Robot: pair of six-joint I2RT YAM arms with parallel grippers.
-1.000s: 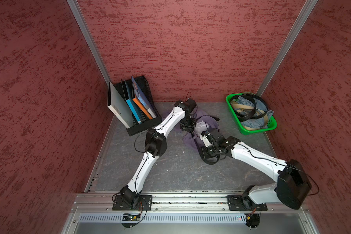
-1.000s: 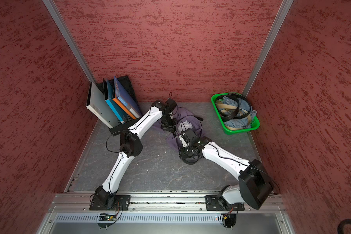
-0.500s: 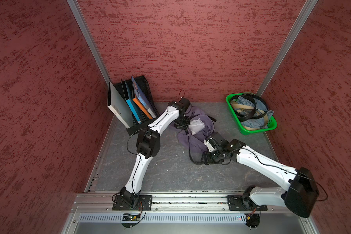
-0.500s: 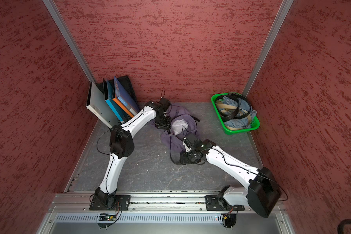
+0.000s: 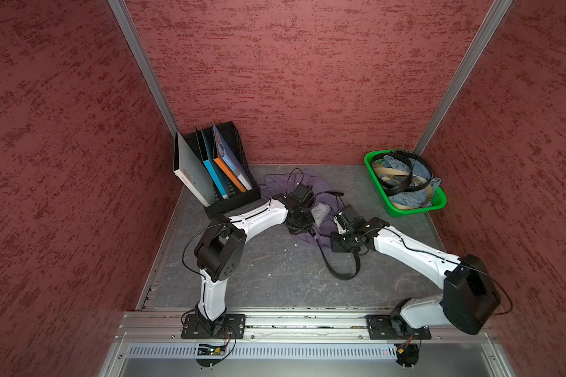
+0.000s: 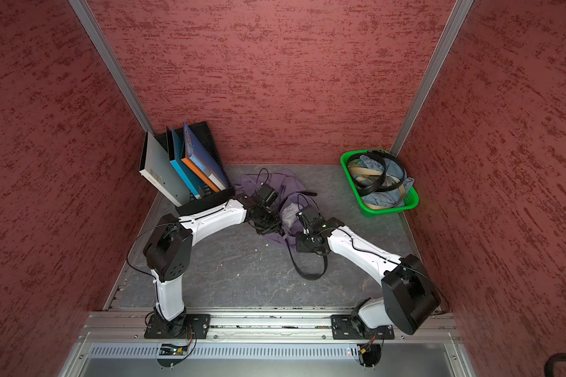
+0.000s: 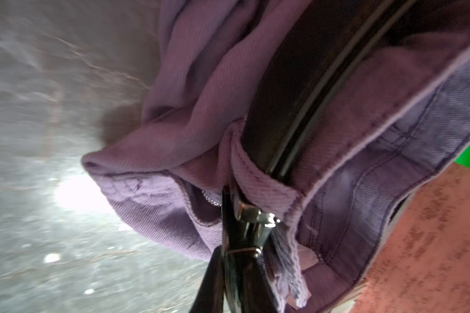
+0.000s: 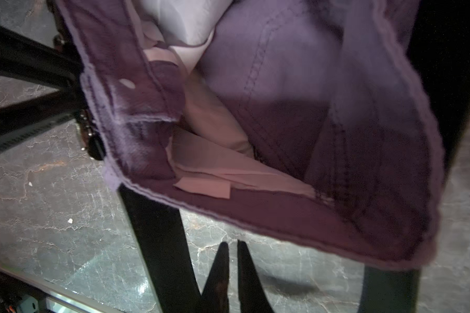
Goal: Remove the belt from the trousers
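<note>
The purple-grey trousers lie crumpled at the back middle of the table. The black belt runs through their waistband, and a loop of it lies on the table in front. My left gripper is shut on the belt at its metal buckle, against the waistband's end. In the left wrist view the belt passes under a purple loop of the trousers. My right gripper hovers just under the lifted waistband. It is shut and holds nothing, with the belt strap beside it.
A green basket holding light-blue denim with tan and black belts stands at the back right. A black file rack with folders stands at the back left. Red walls close in three sides.
My left gripper has dragged the trousers toward the front. My right gripper has stayed shut and shifted right. A longer loop of belt now lies on the table.
</note>
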